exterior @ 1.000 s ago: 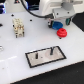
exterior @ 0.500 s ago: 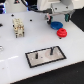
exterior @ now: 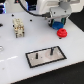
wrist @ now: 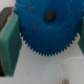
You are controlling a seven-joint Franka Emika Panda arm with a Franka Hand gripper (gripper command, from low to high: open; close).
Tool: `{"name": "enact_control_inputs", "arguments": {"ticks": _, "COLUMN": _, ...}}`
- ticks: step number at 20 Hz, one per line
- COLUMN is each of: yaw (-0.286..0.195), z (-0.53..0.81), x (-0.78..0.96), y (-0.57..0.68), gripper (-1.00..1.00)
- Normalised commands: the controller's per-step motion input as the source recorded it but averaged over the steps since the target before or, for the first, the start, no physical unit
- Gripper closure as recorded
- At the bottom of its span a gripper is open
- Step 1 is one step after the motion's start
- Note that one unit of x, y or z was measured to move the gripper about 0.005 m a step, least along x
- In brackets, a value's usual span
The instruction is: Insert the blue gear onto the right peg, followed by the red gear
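The blue gear (exterior: 56,24) lies on the white table at the back right, under my gripper (exterior: 56,21). In the wrist view the blue gear (wrist: 47,30) fills the space between the two teal fingers (wrist: 9,42), which press on its toothed rim from both sides. The gripper (wrist: 46,44) is shut on it. The red gear (exterior: 62,33) sits on the table just in front of the blue one. The grey plate with a black border (exterior: 45,60) lies nearer the front, with the right peg (exterior: 51,50) and a shorter pin (exterior: 38,55) upright on it.
A beige and white block-like object (exterior: 18,27) stands on the table at the exterior view's left. Dark cables (exterior: 35,12) hang behind the arm at the back. The table's front edge is close in front of the plate.
The arm stays over the blue gear in all three frames; no clear movement shows.
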Motion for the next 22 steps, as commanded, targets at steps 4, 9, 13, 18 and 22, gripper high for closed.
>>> {"name": "enact_control_inputs", "arguments": {"ticks": 4, "yaw": 0.0, "z": 0.22, "x": 0.11, "y": 0.01, "gripper": 1.0}}
{"name": "enact_control_inputs", "arguments": {"ticks": 9, "yaw": 0.0, "z": 0.48, "x": 0.22, "y": -0.03, "gripper": 1.0}}
{"name": "enact_control_inputs", "arguments": {"ticks": 13, "yaw": 0.0, "z": 0.63, "x": 0.49, "y": -0.16, "gripper": 1.0}}
{"name": "enact_control_inputs", "arguments": {"ticks": 18, "yaw": 0.0, "z": 0.55, "x": 0.67, "y": -0.29, "gripper": 1.0}}
{"name": "enact_control_inputs", "arguments": {"ticks": 22, "yaw": 0.0, "z": 0.48, "x": 0.81, "y": -0.21, "gripper": 1.0}}
